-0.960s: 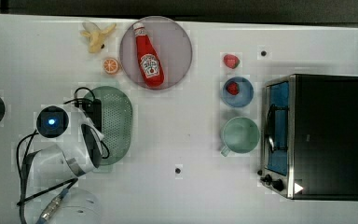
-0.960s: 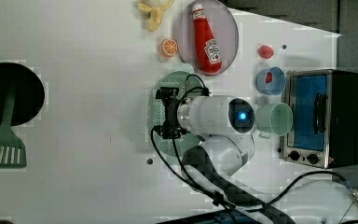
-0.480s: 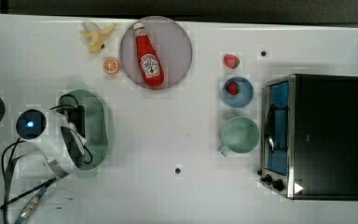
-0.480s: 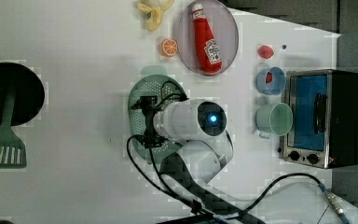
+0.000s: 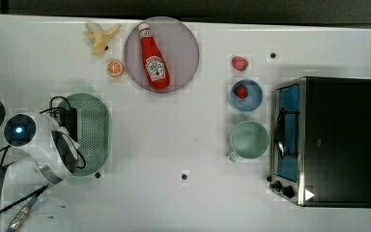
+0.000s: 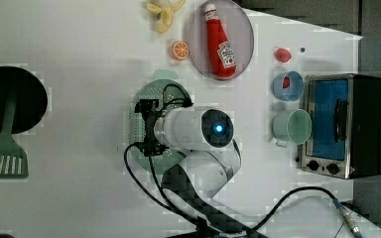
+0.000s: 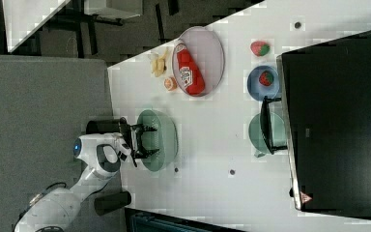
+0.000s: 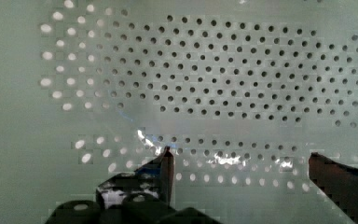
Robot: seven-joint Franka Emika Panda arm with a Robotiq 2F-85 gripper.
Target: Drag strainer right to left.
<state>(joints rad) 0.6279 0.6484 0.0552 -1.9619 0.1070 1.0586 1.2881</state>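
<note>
I see the strainer [image 5: 92,130], an oblong green plastic basin with perforated bottom, at the top view's left on the white table [image 5: 183,203]. My gripper [image 8: 240,163] sits inside it, fingers spread apart, grasping nothing.

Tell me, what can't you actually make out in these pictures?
- Strainer: in the top view, the arm covers its left side.
- End effector: the wrist view shows its fingers apart over the perforated bottom; whether the tips touch the plastic cannot be told.
- Mug: in the right view, the toaster oven's door handle crosses it.
- Oven knobs: markings too small, top view.
</note>
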